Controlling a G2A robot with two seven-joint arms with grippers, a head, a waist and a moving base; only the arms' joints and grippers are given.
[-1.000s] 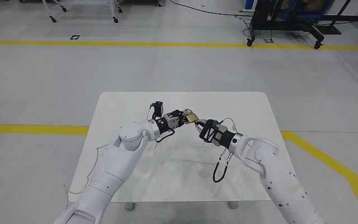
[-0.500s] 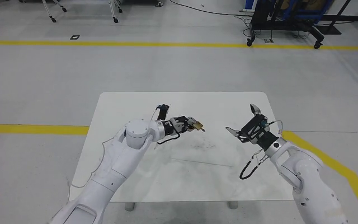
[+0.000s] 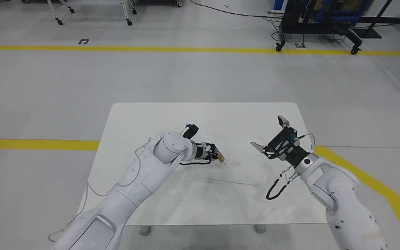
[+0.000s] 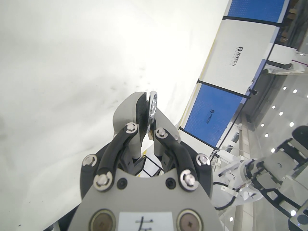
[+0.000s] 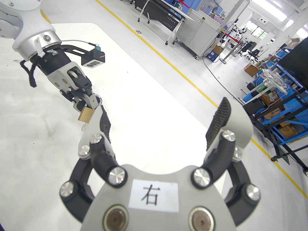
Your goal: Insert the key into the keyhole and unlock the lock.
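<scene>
Lock (image 5: pixel 86 114), seen whole from the right wrist, hangs from clamped left pincer (image 4: pixel 150 110); right pincer (image 5: pixel 163 108) gapes.

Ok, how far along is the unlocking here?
Done, apparently: a small silver key hangs from the bottom of the brass padlock, so insertion looks complete. In hand: the left gripper is shut on the padlock's shackle; the right gripper is open, empty, apart from it. Left: setting the padlock down; whether the shackle has released can't be told.
</scene>
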